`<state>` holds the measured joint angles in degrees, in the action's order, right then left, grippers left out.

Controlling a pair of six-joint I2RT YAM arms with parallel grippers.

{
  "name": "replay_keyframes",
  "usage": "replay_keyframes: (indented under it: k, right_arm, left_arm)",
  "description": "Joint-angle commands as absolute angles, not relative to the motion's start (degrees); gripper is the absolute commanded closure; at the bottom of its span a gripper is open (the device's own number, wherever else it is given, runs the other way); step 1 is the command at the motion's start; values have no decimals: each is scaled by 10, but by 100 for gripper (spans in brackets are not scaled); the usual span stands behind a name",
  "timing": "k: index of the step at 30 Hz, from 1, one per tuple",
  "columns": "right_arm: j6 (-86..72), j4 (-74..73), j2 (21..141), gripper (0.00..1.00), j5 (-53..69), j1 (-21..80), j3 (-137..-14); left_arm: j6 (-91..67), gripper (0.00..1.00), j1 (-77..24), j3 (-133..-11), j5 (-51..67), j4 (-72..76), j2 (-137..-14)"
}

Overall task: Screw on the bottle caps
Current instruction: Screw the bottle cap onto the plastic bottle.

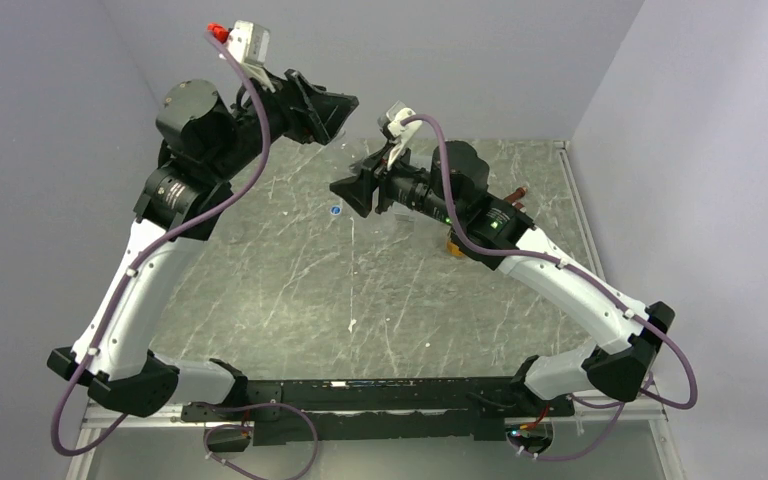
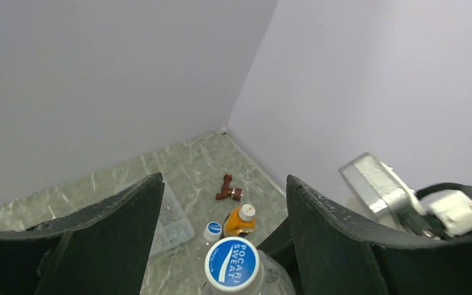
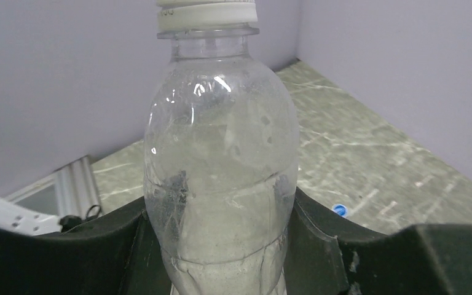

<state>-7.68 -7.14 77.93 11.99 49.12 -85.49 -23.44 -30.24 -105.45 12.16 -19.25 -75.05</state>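
Tabletop (image 1: 290, 290): grey marble pattern.
Right gripper (image 3: 221, 209): jaws clamped on the upright clear bottle (image 3: 221, 123), frame centre.
Left gripper (image 2: 224, 184): jaws spread wide above the blue Pocari Sweat cap (image 2: 232, 264), not touching it.
Orange bottle (image 2: 239, 222): lower centre.
Loose blue cap (image 1: 335, 210): mid-tabletop.

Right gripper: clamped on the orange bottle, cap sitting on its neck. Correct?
Not quite. The right gripper is clamped on the clear bottle, not the orange one, as the right wrist view shows. The cap does sit on its neck. The orange bottle stands free of both grippers in the left wrist view.
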Motion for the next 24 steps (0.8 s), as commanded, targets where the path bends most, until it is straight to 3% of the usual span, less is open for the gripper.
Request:
replay_keyframes:
  k: [1, 20, 24]
  right_arm:
    - [-49, -74, 782, 71, 11, 500, -889]
    - [-36, -80, 811, 72, -59, 519, -912]
    - [-36, -78, 810, 72, -60, 519, -912]
  left_arm:
    - [-246, 24, -303, -1078, 89, -221, -757]
    - [-275, 45, -303, -1073, 86, -243, -770]
    - [-276, 42, -303, -1081, 82, -258, -778]
